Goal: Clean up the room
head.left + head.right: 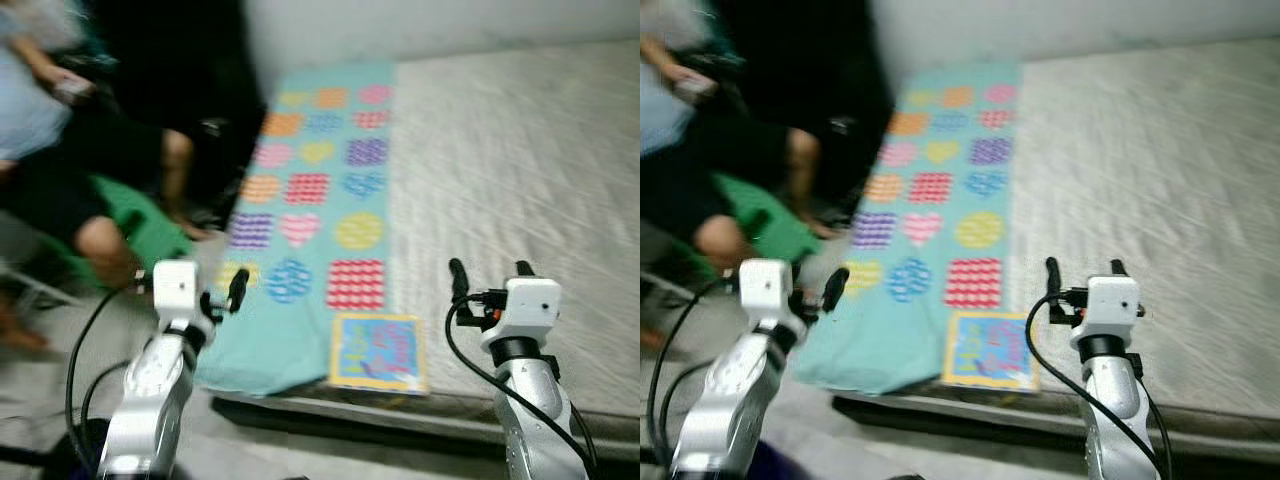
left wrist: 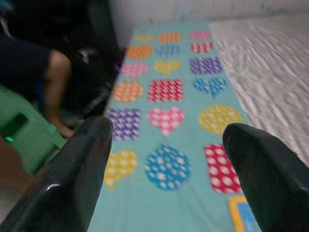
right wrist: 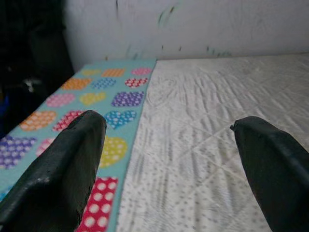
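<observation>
Silver arms raised, tools [image 1: 490, 268] agape

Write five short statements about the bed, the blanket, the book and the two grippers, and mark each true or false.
1. The teal blanket has hearts and circles on it. True.
2. The colourful book lies at the mattress's near edge. True.
3. The left gripper is shut on the book. False: it is open, holding nothing.
4. The right gripper is open. True.
5. The blanket covers the whole mattress. False: only its left strip.
</observation>
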